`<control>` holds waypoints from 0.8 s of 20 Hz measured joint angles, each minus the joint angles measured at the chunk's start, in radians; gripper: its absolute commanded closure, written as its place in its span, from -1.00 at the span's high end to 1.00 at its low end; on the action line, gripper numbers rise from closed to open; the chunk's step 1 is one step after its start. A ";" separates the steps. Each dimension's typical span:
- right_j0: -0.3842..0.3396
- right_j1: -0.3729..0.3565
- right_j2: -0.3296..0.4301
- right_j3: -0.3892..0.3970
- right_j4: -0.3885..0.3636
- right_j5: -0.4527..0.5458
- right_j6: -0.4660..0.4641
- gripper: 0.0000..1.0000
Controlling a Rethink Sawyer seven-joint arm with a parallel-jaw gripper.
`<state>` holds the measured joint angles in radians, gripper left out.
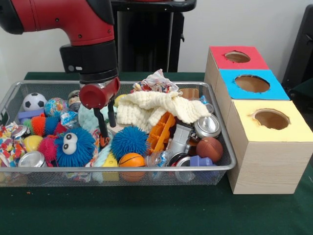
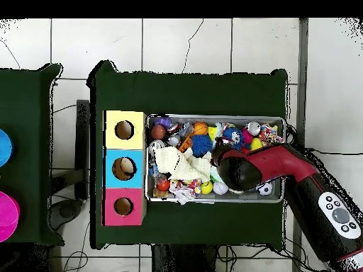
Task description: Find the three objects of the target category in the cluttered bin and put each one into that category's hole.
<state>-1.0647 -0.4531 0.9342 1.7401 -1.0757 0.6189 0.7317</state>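
While the gripper (image 1: 107, 121) hangs wide open and empty in the bin (image 1: 224, 142), no sorted items show; the holes' insides are mostly hidden.

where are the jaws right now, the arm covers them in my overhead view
Observer: The front view shows the jaws reaching down into the wire bin, between the blue googly-eyed ball and the cream knitted cloth.
Operator: open or shut
Observer: Open. They stand apart and nothing shows between them.
Operator: are they down in the clutter
Observer: Their tips are below the bin's rim, among the toys. I cannot tell whether they touch any.
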 measured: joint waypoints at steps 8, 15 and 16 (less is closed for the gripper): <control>-0.013 0.032 -0.021 0.000 -0.070 -0.095 0.000 1.00; -0.011 0.075 -0.050 -0.001 -0.121 -0.156 0.000 1.00; -0.010 0.081 -0.056 -0.001 -0.130 -0.163 0.000 1.00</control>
<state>-1.0748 -0.3721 0.8786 1.7394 -1.2056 0.4562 0.7317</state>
